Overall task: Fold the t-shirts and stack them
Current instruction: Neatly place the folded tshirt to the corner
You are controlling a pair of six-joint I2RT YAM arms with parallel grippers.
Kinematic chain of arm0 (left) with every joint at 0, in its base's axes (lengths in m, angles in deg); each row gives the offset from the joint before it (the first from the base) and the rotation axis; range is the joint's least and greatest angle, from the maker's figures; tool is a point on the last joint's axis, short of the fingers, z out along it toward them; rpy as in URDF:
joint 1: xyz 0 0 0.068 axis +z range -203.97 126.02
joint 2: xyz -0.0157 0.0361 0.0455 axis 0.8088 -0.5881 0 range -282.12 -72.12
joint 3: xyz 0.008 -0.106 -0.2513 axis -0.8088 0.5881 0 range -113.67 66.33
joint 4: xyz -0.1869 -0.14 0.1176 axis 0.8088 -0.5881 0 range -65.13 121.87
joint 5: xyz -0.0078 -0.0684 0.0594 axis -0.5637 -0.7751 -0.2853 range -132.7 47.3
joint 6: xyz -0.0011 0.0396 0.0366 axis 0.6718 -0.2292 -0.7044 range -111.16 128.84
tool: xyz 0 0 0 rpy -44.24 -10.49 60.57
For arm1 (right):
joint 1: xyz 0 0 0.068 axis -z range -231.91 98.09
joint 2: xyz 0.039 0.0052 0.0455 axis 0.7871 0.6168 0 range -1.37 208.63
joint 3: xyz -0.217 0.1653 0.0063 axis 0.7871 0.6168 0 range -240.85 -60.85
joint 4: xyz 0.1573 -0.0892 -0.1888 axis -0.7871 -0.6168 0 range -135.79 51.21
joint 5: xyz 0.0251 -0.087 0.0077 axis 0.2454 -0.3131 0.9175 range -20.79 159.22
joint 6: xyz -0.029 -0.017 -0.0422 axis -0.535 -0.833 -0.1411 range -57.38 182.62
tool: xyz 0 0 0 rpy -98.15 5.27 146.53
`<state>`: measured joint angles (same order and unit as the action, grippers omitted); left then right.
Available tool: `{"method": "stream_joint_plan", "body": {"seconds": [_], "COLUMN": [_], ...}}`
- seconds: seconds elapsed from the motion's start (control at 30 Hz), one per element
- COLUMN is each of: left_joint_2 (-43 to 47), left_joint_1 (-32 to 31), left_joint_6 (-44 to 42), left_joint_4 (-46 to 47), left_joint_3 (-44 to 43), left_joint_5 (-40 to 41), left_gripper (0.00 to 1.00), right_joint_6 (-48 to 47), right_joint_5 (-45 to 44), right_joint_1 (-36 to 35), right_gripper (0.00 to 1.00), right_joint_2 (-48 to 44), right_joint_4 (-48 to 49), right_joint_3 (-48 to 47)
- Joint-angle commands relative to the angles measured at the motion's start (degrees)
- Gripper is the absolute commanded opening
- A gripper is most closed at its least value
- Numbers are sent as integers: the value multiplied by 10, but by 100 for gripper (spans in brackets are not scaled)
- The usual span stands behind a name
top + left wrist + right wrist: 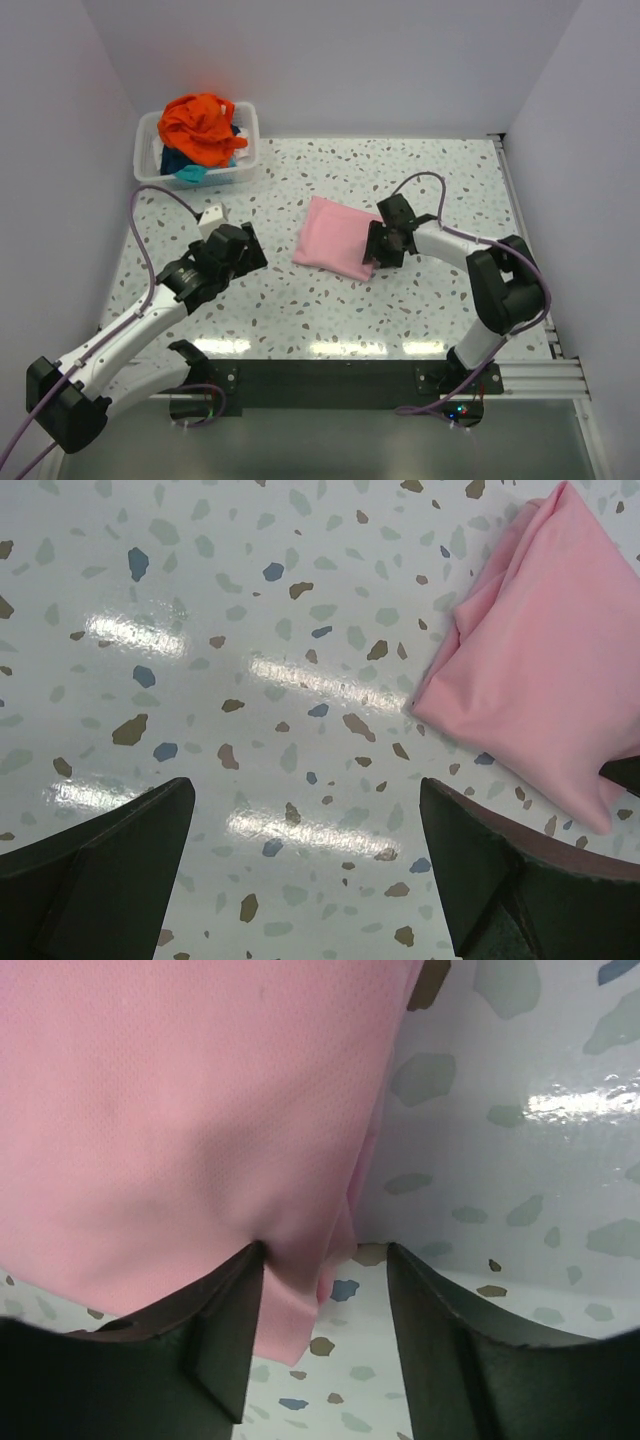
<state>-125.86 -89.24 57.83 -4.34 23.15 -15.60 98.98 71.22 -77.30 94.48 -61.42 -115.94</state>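
Observation:
A light pink t-shirt [335,238] lies folded in the middle of the table. My right gripper [378,250] is open at its right edge. In the right wrist view the pink cloth [180,1110] fills the upper left, and a corner of it hangs between my gripper's [325,1250] spread fingers, touching the left finger [215,1330]. My left gripper [245,250] is open and empty over bare table, left of the shirt. In the left wrist view my gripper [307,785] sits below and left of the shirt [540,650]. A bright orange t-shirt [205,125] is heaped on teal cloth [190,172].
A white plastic bin [147,138] at the back left holds the orange and teal shirts. A small white box [212,218] on the left arm's cable sits just behind the left gripper. White walls close in the table on three sides.

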Motion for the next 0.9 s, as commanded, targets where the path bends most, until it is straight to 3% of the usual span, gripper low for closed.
{"method": "stream_joint_plan", "body": {"seconds": [0.0,0.03,0.27,0.33,0.5,0.53,0.87], "left_joint_2": [-1,-1,-4,-6,-10,-11,-30], "left_joint_1": [3,3,3,4,4,4,4], "left_joint_6": [15,16,19,19,21,21,17], "left_joint_4": [-2,0,2,3,3,5,12], "left_joint_3": [1,1,4,4,2,2,1], "left_joint_5": [19,18,13,12,10,9,-10], "left_gripper": [100,100,100,100,100,100,100], "right_joint_6": [-3,-4,-33,-43,-78,-83,-167], "right_joint_5": [-9,-9,-3,5,10,9,-64], "right_joint_1": [-6,-7,-10,-11,-11,-12,-12], "right_gripper": [53,47,28,17,7,0,0], "right_joint_2": [12,14,33,35,39,40,40], "right_joint_4": [21,21,20,22,15,12,-54], "right_joint_3": [-22,-24,-27,-27,-32,-34,-81]}}
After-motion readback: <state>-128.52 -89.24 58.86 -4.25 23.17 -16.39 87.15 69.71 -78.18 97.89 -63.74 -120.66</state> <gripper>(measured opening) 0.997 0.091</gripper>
